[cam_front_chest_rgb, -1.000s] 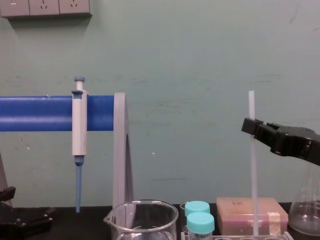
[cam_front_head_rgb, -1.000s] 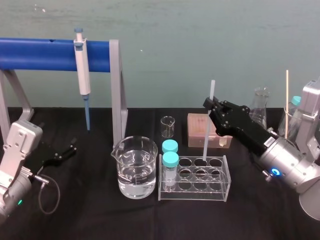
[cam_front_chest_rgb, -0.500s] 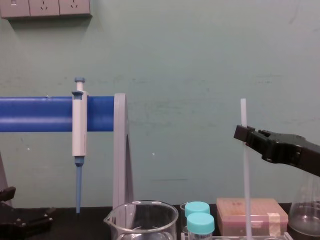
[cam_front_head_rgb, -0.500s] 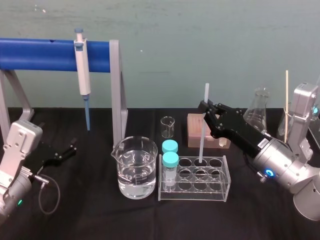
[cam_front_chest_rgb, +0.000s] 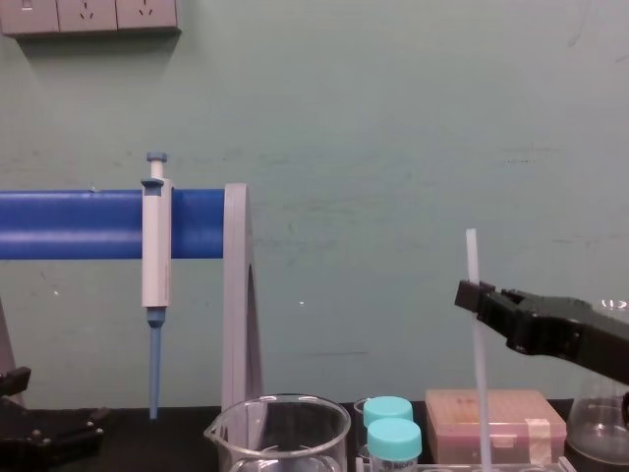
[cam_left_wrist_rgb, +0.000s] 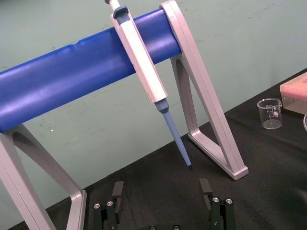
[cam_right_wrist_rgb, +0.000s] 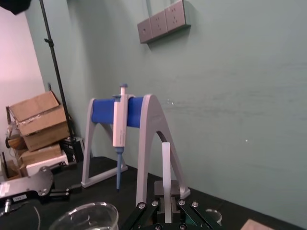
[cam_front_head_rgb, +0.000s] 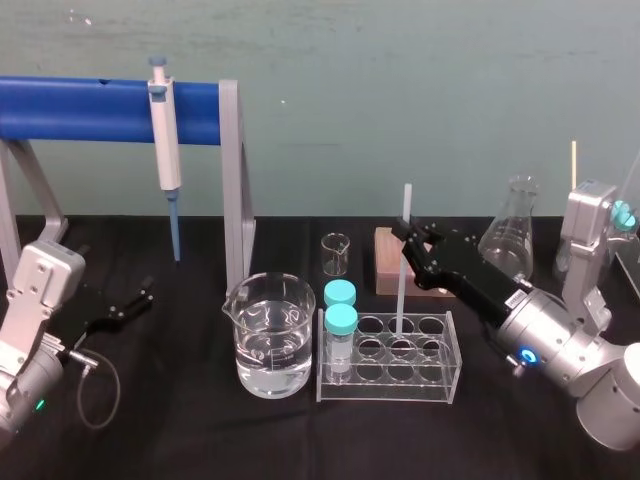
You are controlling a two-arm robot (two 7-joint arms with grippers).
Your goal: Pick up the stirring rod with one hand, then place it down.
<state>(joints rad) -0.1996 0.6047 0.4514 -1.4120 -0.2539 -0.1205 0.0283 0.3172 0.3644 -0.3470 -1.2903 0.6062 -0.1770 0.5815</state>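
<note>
The stirring rod [cam_front_head_rgb: 402, 270] is a thin translucent white stick standing nearly upright, with my right gripper [cam_front_head_rgb: 408, 233] shut on its upper part. Its lower end reaches down into a back-row hole of the clear tube rack [cam_front_head_rgb: 440, 385]. From the chest, the rod [cam_front_chest_rgb: 478, 364] rises past the black gripper [cam_front_chest_rgb: 472, 295], with a short length above the grip. In the right wrist view the rod [cam_right_wrist_rgb: 166, 167] sticks up from between the fingers [cam_right_wrist_rgb: 158, 205]. My left gripper [cam_front_head_rgb: 140, 298] rests parked at the table's left, open and holding nothing [cam_left_wrist_rgb: 161, 191].
A glass beaker of water [cam_front_head_rgb: 270, 335] stands left of the rack, and two blue-capped tubes [cam_front_head_rgb: 341, 320] fill the rack's left holes. Behind are a small beaker [cam_front_head_rgb: 336, 254], a pink box [cam_front_head_rgb: 385, 262] and a flask [cam_front_head_rgb: 510, 235]. A pipette [cam_front_head_rgb: 165, 150] hangs on the blue stand [cam_front_head_rgb: 80, 108].
My right gripper has come down and a little to the left with the rod, whose lower end has sunk deeper into the rack. The left arm has not moved.
</note>
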